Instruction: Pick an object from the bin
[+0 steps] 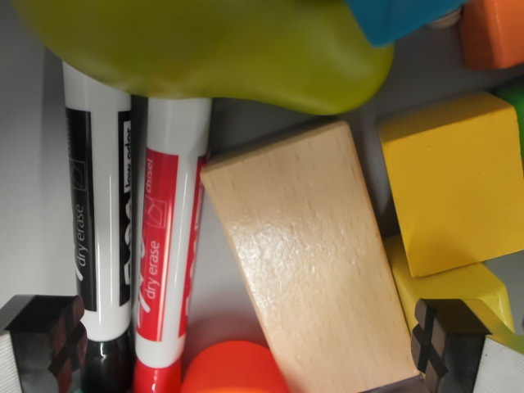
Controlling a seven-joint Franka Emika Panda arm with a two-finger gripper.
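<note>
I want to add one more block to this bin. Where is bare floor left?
Little. A grey strip lies left of the black marker, and a patch between the green object, orange block and yellow block. Elsewhere it is packed.

I see my gripper [254,348] spread wide, one fingertip pad [65,342] at about eight o'clock, the other at four o'clock, nothing clamped between them in the wrist view.
</note>
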